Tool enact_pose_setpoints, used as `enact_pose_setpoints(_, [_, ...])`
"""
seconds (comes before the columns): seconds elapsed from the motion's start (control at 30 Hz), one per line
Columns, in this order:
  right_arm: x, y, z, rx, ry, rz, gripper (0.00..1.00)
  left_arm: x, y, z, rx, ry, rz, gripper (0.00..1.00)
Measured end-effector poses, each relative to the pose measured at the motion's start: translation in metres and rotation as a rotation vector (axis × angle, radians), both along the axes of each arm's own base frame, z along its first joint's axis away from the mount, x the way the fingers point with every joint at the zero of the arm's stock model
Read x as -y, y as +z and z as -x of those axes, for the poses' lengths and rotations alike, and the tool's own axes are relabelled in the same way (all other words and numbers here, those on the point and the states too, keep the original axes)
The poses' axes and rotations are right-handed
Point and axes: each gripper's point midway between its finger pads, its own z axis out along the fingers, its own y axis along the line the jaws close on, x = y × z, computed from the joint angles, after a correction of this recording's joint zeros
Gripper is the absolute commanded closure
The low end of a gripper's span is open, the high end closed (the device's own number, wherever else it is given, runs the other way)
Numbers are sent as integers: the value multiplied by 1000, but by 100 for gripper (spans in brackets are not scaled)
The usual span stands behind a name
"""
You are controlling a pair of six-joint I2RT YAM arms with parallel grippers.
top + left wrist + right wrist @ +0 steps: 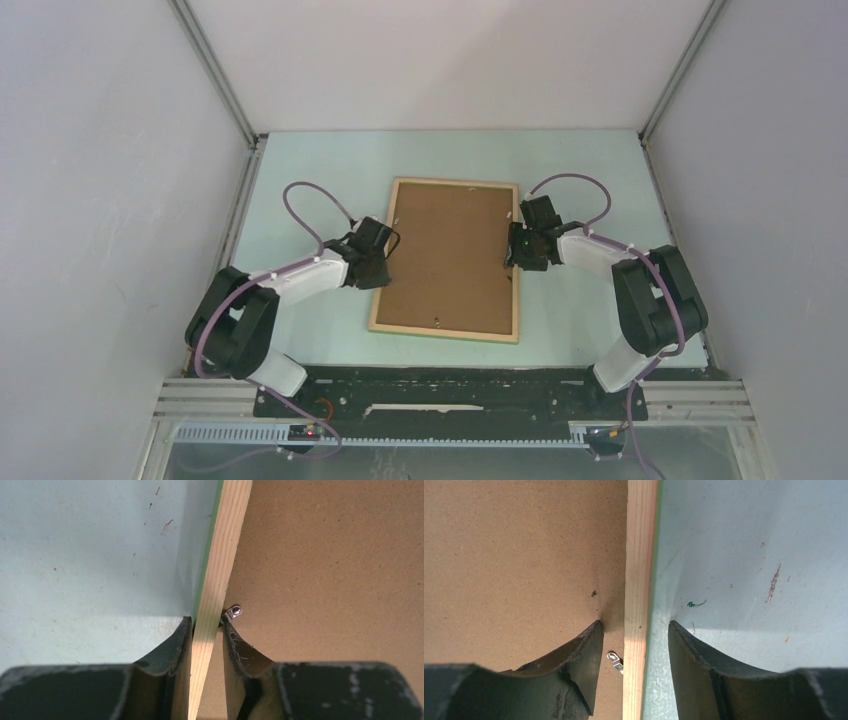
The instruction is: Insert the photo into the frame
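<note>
Nearest to the overhead camera, the L arm (250, 320) and the R arm (650, 300) are sitting w/ their bases at the near edge of the table (590, 180). Both are bending inward, and a purple cable (300, 200) is looping over each one.

The L tool (206, 622) is standing over the left rail of the frame (445, 332) and is not yet clenching on it. Its outer finger (172, 652) is sitting at the green outside edge. Its inner finger (240, 655) is touching the inside edge, just beside a small metal clip (234, 611). So the L tool is about to grasp the frame by this rail.

The R tool (634, 625) is straddling the right rail, but it is released. One finger is hanging over the brown board and the other over the table, w/ a gap to the wood on both sides. A second clip (614, 661) is lying near the inner finger, against the rail.

The frame is lying flat approx. in the middle of the table, between the two tools. Its light wood face is looking up, and green is showing only along the outside edge. Its long sides are running from near to far, turned a little.

The photo (450, 255) is lying inside the frame and is filling the opening. Only its brown board back is showing; the picture side is hidden.

Farther away, the pale table is continuing to the white walls (450, 60). A few scratches & a small green mark (694, 603) are showing on it in the right wrist view.
</note>
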Motion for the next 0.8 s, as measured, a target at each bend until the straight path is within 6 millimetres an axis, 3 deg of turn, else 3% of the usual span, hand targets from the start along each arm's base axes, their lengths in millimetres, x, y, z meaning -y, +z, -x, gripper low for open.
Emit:
enact_pose_setpoints(0.1, [0, 0, 0, 0, 0, 0, 42, 0, 0, 1, -6, -12, 2, 79])
enact_pose_setpoints(0.17, [0, 0, 0, 0, 0, 1, 43, -1, 0, 1, -8, -15, 1, 63])
enact_pose_setpoints(0.23, [-1, 0, 0, 0, 2, 3, 43, -3, 1, 1, -9, -17, -1, 37])
enact_pose_setpoints(0.37, [-1, 0, 0, 0, 2, 7, 42, -8, 8, 2, 3, -3, 0, 16])
enact_pose_setpoints(0.47, [-1, 0, 0, -1, 3, 8, 42, -9, 25, -3, 57, 6, 16, 11])
enact_pose_setpoints(0.63, [-1, 0, 0, -2, 2, 11, 42, -9, 40, -21, 88, 36, 19, 10])
enact_pose_setpoints(0.8, [-1, 0, -2, -7, 2, 18, 42, -2, 51, -78, 125, 80, 37, 17])
